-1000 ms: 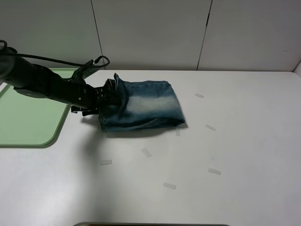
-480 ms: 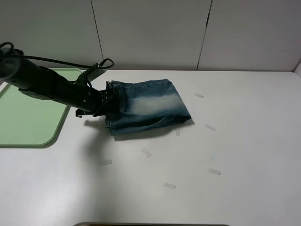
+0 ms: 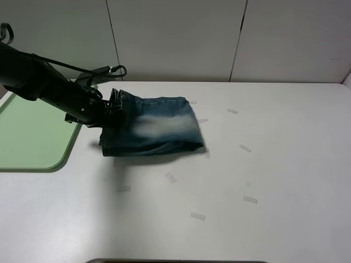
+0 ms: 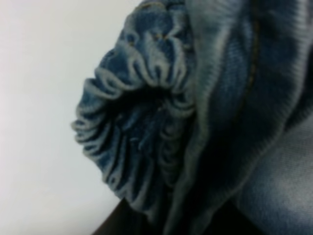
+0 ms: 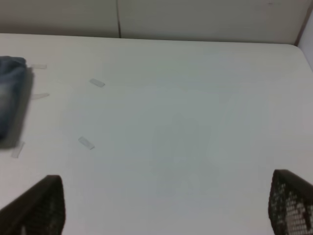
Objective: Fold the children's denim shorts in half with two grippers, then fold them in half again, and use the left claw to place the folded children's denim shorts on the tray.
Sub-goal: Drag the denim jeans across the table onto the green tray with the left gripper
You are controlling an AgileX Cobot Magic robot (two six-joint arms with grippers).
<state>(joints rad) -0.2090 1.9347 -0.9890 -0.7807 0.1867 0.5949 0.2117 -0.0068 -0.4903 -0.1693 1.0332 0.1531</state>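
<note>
The children's denim shorts (image 3: 151, 126) lie folded into a compact bundle on the white counter (image 3: 274, 175), just beside the pale green tray (image 3: 33, 137) and off its near corner, with no part of them on the tray. The end of the shorts nearest the tray is raised a little off the counter, and the bleached patch faces up. The left gripper (image 3: 112, 107) has its jaws closed on that raised end; in the left wrist view the gathered elastic waistband (image 4: 142, 137) fills the picture, bunched into tight pleats right at the jaws. The left arm reaches to the shorts from over the tray, a black cable (image 3: 82, 68) looping above it. The right gripper (image 5: 166, 205) is on the far side of the shorts from the tray, well apart from them, its jaws wide open over bare counter. Small strips of clear tape (image 3: 171, 177) lie scattered on the counter around the shorts
</note>
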